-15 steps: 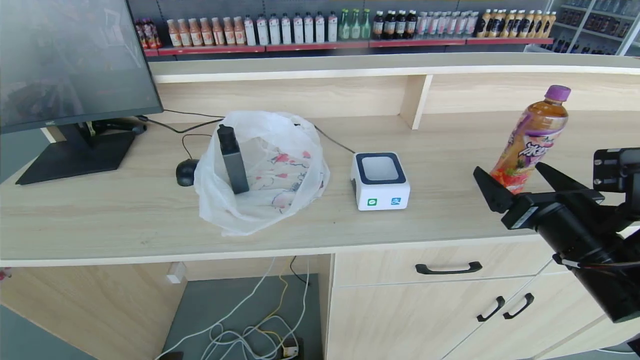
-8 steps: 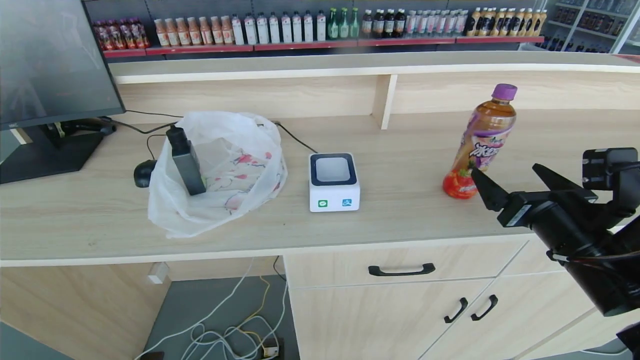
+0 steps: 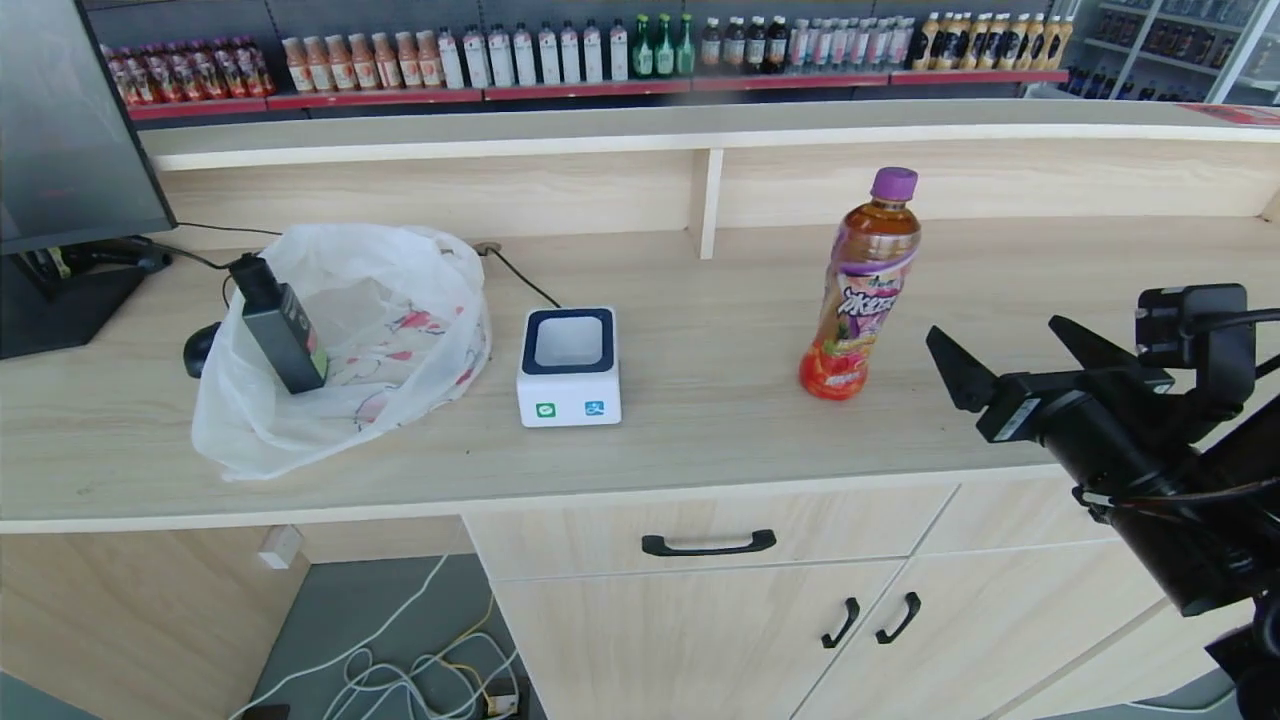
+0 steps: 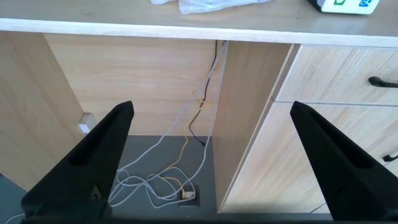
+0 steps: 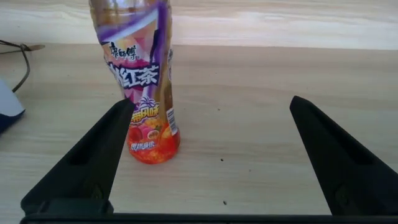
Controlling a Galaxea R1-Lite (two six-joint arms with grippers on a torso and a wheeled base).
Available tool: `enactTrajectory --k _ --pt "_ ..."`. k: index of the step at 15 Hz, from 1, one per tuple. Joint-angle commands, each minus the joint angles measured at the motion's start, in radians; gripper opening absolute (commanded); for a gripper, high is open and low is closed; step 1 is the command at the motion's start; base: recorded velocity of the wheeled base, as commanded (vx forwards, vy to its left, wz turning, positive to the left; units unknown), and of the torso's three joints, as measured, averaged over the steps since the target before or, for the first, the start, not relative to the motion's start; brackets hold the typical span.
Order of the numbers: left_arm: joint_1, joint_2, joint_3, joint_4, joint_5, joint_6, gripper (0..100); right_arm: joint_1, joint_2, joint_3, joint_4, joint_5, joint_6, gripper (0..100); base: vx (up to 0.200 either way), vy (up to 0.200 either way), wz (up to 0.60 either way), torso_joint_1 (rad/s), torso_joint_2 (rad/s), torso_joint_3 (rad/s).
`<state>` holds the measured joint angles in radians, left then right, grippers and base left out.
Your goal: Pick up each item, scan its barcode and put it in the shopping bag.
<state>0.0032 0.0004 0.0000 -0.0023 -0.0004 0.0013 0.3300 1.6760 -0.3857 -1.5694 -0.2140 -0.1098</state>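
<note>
Head camera swung; whole scene slid left in picture, things themselves unmoved. Tea bottle (image 3: 860, 290) upright on right half of counter (image 3: 700, 440), untouched, now off-centre before right gripper (image 3: 998, 332), jaws wide and empty. Left gripper (image 4: 211, 109) also wide, in front of counter front edge. Judgement: re-aim needed before grasp; scanning and bagging still pending.

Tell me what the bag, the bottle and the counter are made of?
Bag: thin plastic film, it seems; whitish, translucent and crumpled, with a red print.
Bottle: likely clear plastic, since amber drink shows near the neck; glossy printed sleeve, purple cap.
Counter: pale wood grain, matt; laminate or real wood, I cannot tell.
</note>
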Motion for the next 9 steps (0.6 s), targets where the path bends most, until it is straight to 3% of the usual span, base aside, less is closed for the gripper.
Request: enactTrajectory --k 1,9 --pt "0.000 0.000 0.000 0.001 0.000 0.000 100 0.014 0.027 -0.010 -0.001 0.005 -0.002 100 0.000 0.000 0.00 0.000 0.00 0.000" --pt "0.000 0.000 0.000 0.002 0.000 0.000 100 0.041 0.157 -0.137 -0.001 0.045 0.005 100 0.000 0.000 0.00 0.000 0.00 0.000"
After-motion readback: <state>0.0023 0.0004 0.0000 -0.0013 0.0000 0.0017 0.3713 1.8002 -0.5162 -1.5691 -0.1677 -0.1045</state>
